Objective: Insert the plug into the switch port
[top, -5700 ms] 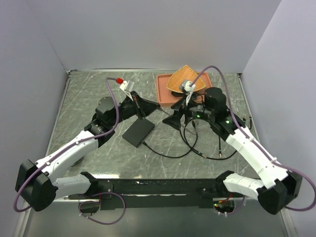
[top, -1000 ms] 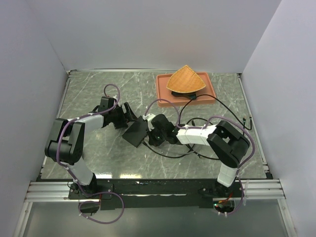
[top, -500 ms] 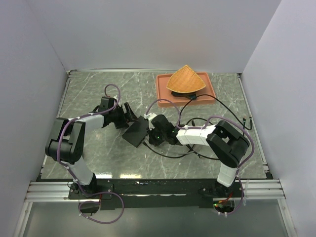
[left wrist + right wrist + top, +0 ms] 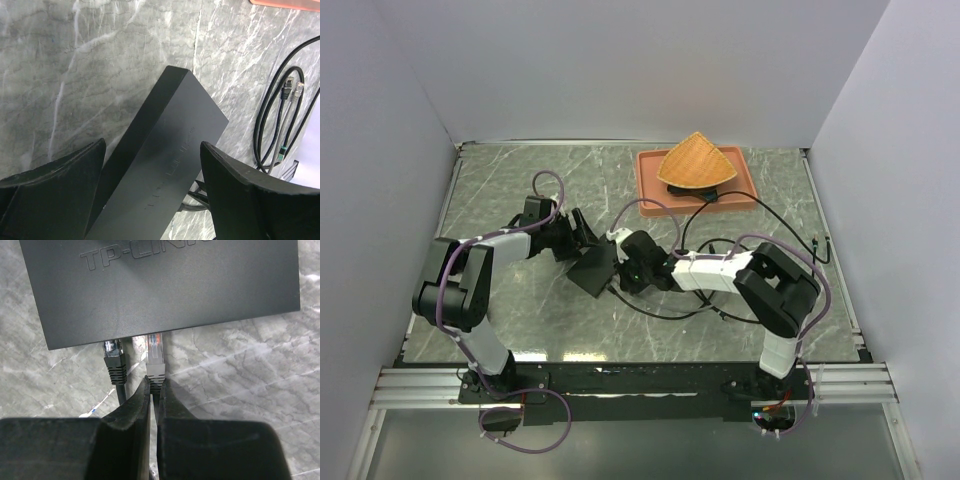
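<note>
Plug (image 4: 155, 356) nearer switch (image 4: 165, 285) than before

Right gripper (image 4: 154, 386) pinches the white plug (image 4: 155, 357), tip at the black box (image 4: 165, 285) edge. Dark plug (image 4: 114, 354) sits just left of it.

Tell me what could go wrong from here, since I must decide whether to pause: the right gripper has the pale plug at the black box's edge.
The left gripper straddles the black box with jaws open, not clearly clamped; a push could slide it. The right gripper pinches the pale plug only at its tail, so it may tilt. The black plug sits right beside it and could snag.
</note>
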